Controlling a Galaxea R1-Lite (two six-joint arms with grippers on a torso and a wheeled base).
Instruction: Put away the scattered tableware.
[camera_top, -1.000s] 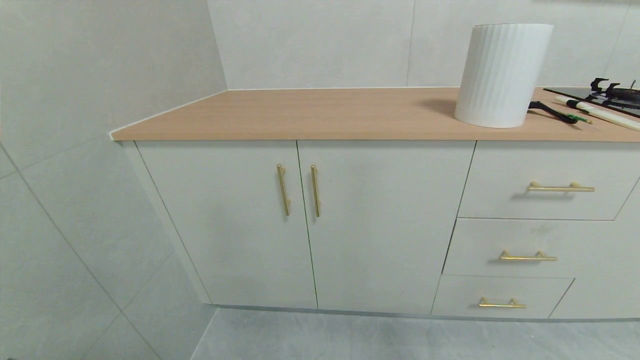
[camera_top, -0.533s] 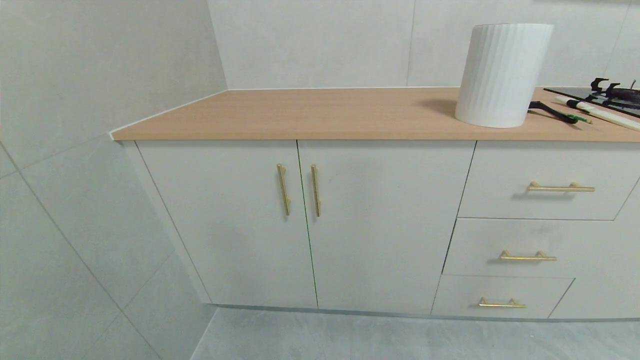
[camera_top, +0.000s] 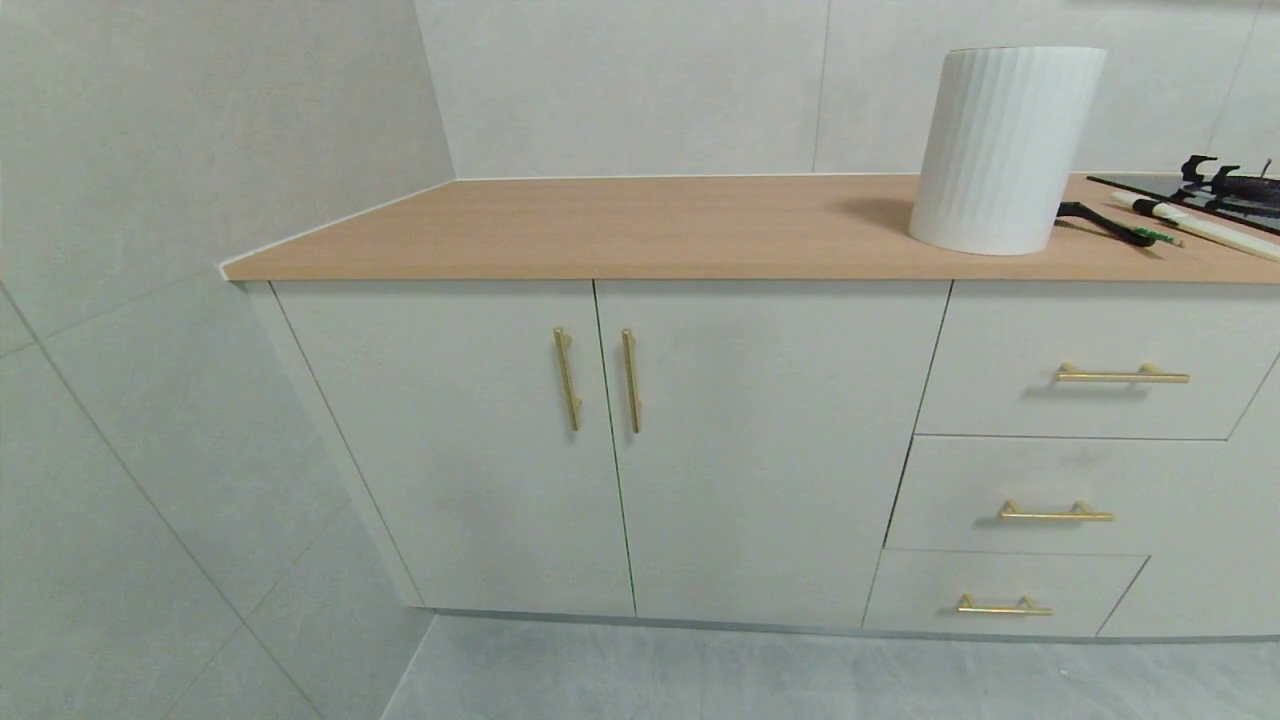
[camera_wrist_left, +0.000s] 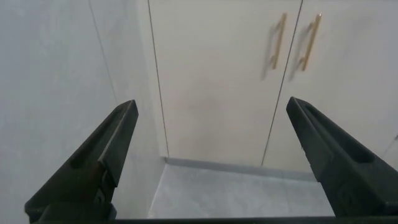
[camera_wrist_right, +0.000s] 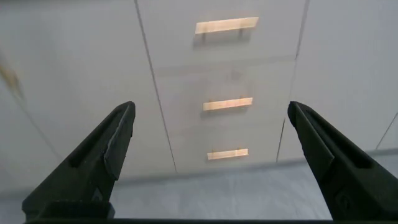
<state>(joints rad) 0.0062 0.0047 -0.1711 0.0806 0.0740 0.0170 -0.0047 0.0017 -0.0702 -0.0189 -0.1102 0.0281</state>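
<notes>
Nothing on the countertop moved since earlier frames; left gripper (camera_wrist_left: 210, 109) fingers wide, facing cabinet doors (camera_wrist_left: 211, 74); right gripper (camera_wrist_right: 210, 109) wide too (facing drawers (camera_wrist_right: 230, 84)); black-handled utensil (camera_top: 1105, 222) beside ribbed white container (camera_top: 1005, 150) on countertop (camera_top: 600, 225)

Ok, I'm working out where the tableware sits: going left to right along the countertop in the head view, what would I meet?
White ribbed container → black-handled utensil → pale stick-like utensil. The black hob overlaps both utensils, so it's left out.
</notes>
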